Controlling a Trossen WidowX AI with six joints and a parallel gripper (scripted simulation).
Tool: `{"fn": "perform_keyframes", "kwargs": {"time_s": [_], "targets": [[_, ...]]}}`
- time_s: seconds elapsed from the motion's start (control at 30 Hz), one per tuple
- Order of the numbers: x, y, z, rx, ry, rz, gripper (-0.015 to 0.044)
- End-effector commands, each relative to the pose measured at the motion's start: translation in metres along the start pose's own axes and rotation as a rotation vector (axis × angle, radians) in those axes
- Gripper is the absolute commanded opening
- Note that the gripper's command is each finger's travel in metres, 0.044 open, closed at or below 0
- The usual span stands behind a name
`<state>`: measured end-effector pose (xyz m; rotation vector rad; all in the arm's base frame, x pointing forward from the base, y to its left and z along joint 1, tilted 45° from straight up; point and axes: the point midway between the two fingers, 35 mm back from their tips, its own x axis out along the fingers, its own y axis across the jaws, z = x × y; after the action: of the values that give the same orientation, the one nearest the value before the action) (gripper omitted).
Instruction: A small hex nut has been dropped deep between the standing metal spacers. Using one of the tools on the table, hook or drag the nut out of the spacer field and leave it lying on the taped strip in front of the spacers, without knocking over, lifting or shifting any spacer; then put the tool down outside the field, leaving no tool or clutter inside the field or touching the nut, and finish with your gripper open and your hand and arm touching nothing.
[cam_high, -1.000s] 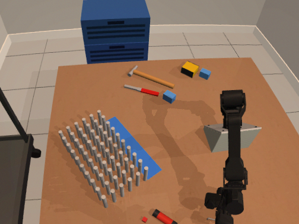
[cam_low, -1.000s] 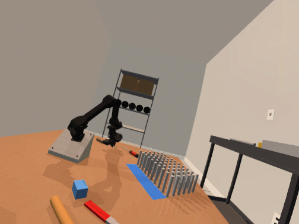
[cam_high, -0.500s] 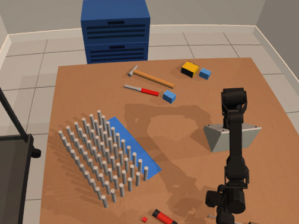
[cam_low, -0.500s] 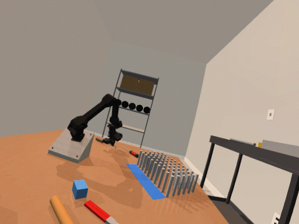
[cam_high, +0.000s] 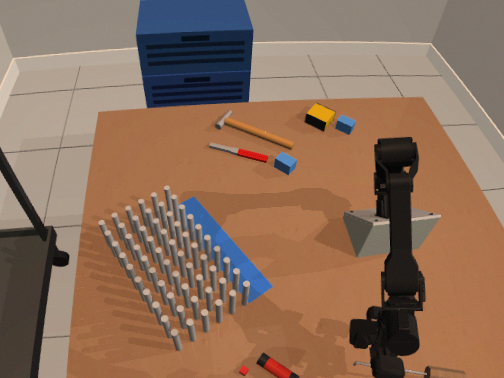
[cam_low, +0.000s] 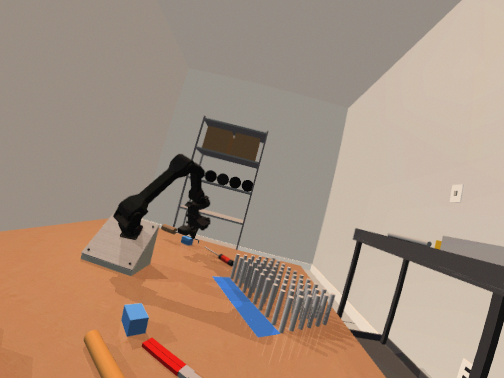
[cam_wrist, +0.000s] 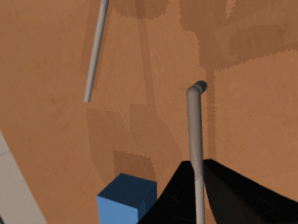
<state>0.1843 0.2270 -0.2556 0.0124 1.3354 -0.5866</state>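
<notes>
The end effector is clamped on a thin hooked rod, well apart from the spacers. The nut is hidden among them. Best to lift the rod level before approaching over the taped strip on the worktop

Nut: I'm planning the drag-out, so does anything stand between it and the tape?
The nut itself isn't visible. It lies among the spacers, whose front rows border the tape, so it must pass between them. The gripper holds the hook rod.
</notes>
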Motion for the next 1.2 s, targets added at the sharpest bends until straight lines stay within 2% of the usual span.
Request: {"fn": "perform_keyframes", "kwargs": {"time_s": [0.0, 0.37, 1.17], "targets": [[0.0, 0.008, 0.007, -0.093, 0.047, 0.008, 0.0], [0.007, 0.013, 0.021, -0.37, 0.16, 0.025, 0.0], [0.032, 0.002, 0.022, -0.372, 0.159, 0.022, 0.0]]}}
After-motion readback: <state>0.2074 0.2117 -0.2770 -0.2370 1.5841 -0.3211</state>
